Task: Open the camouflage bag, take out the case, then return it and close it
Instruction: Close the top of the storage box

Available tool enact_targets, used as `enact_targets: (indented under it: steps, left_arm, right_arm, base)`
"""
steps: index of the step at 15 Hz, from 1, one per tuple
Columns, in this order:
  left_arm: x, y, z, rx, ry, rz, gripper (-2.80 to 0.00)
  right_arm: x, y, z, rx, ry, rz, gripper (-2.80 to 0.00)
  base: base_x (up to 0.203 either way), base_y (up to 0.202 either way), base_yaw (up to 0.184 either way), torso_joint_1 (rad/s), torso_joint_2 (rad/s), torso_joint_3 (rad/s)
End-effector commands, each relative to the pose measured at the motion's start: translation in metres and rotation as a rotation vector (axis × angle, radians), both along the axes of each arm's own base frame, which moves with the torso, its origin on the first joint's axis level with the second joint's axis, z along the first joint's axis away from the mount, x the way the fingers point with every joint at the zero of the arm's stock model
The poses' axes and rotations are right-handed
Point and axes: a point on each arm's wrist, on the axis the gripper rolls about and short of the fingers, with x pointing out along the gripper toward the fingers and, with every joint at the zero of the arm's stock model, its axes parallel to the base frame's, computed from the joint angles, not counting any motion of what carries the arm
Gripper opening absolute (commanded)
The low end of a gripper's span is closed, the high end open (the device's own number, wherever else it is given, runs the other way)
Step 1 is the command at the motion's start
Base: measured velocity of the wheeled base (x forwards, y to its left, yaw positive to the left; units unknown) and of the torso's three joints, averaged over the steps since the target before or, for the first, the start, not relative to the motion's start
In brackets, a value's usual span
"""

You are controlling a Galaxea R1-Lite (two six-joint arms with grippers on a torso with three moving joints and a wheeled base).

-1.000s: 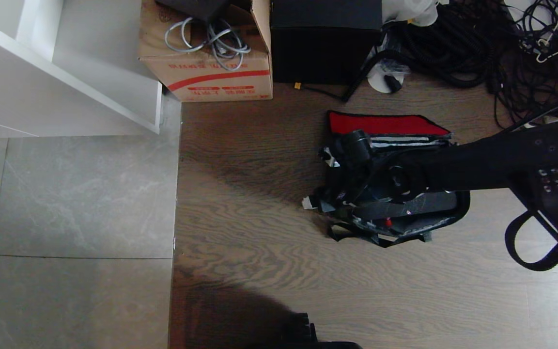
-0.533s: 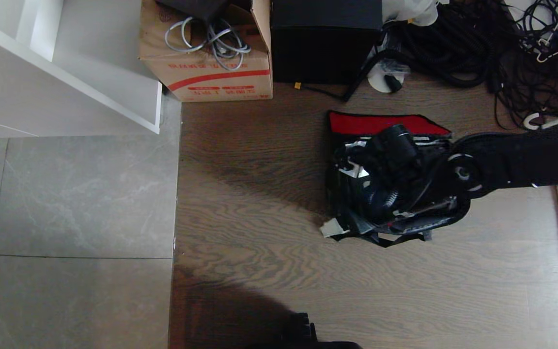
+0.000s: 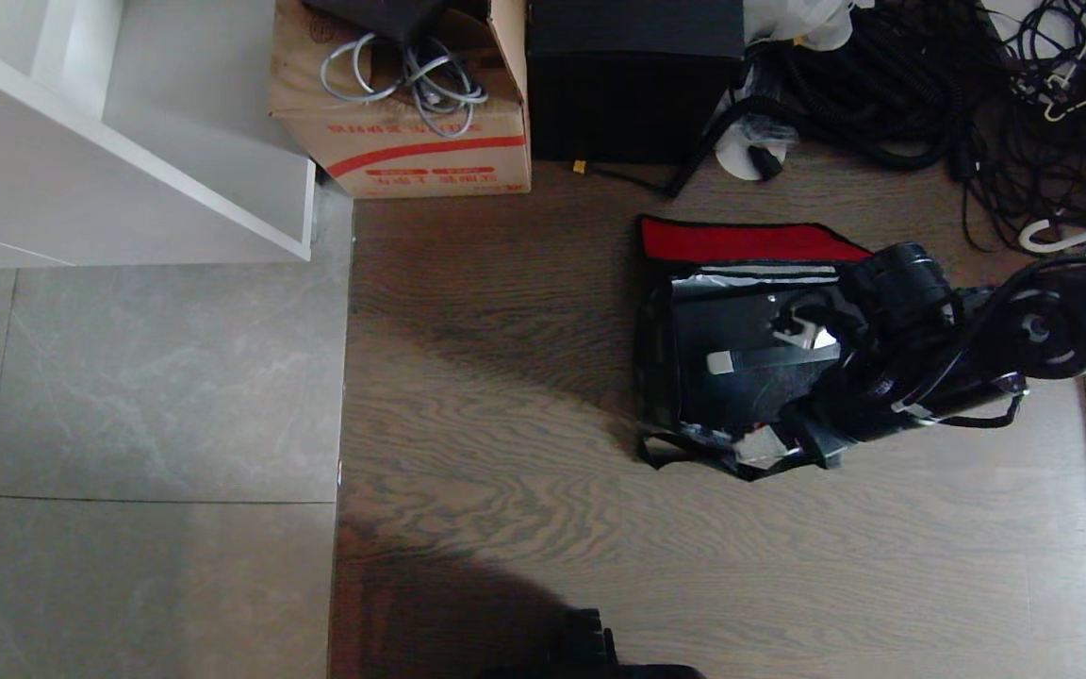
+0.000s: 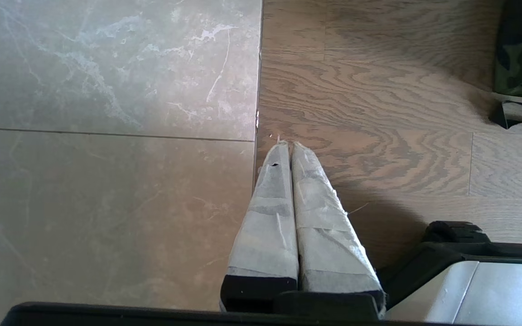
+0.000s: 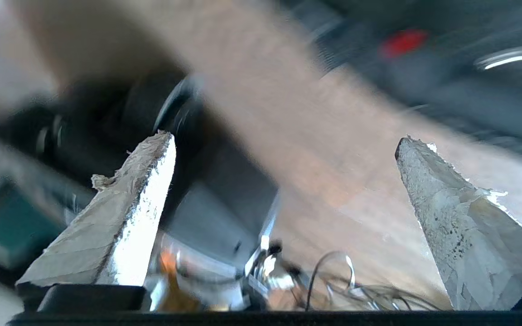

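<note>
Lying flat in the unzipped bag (image 3: 750,240) for a reach at three o'clock: case (image 3: 741,363), right gripper (image 3: 793,391) spread empty, left gripper (image 4: 287,145) parked, pinched empty.

You see the left gripper (image 4: 287,144) at lower centre, its taped fingers (image 4: 268,217) pressed together, tips over the seam where grey tile (image 4: 107,136) on the left meets wood floor (image 4: 379,127) on the right. A corner of the bag (image 4: 521,59) sits at upper right, and a black-and-silver robot part (image 4: 465,267) at lower right.
</note>
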Motion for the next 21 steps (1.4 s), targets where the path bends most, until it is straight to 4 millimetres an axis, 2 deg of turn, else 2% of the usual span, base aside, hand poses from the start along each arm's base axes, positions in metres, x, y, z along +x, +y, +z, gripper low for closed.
enact_targets:
  steps: [1,2,6,8,12,14,16,18,21]
  left_arm:
    - [0.000,0.000,0.000,0.000,0.000,0.000,-2.80]
    - [0.000,0.000,0.000,0.000,-0.001,0.000,-2.80]
    - [0.000,0.000,0.000,0.000,0.000,0.000,-2.80]
    - [0.000,0.000,0.000,0.000,0.000,0.000,-2.80]
    - [0.000,0.000,0.000,0.000,0.000,0.000,-2.80]
    - [0.000,0.000,0.000,0.000,0.000,0.000,-2.80]
    - [0.000,0.000,0.000,0.000,-0.001,0.000,-2.80]
    - [0.000,0.000,0.000,0.000,0.000,0.000,-2.80]
    - [0.000,0.000,0.000,0.000,0.000,0.000,-2.80]
  right_arm:
    - [0.014,-0.014,0.005,0.051,-0.015,-0.086,0.00]
    - [0.021,-0.022,0.013,0.096,-0.033,-0.128,0.00]
    - [0.044,-0.083,0.042,0.334,-0.102,-0.153,0.00]
    - [0.066,-0.106,0.039,0.357,-0.125,-0.185,0.00]
    - [0.112,-0.149,0.015,0.390,-0.161,-0.234,0.00]
    - [0.126,-0.170,0.010,0.420,-0.191,-0.238,0.00]
    - [0.123,-0.183,0.013,0.526,-0.184,-0.170,0.00]
    - [0.111,-0.194,0.029,0.609,-0.199,-0.094,0.00]
    - [0.089,-0.190,0.039,0.645,-0.169,-0.075,0.00]
  base:
    - [0.000,0.000,0.000,0.000,0.00,0.000]
    - [0.000,0.000,0.000,0.000,0.00,0.000]
    - [0.000,0.000,0.000,0.000,0.00,0.000]
    - [0.000,0.000,0.000,0.000,0.00,0.000]
    - [0.000,0.000,0.000,0.000,0.00,0.000]
    - [0.000,0.000,0.000,0.000,0.00,0.000]
    - [0.000,0.000,0.000,0.000,0.00,0.000]
    - [0.000,0.000,0.000,0.000,0.00,0.000]
    - [0.000,0.000,0.000,0.000,0.00,0.000]
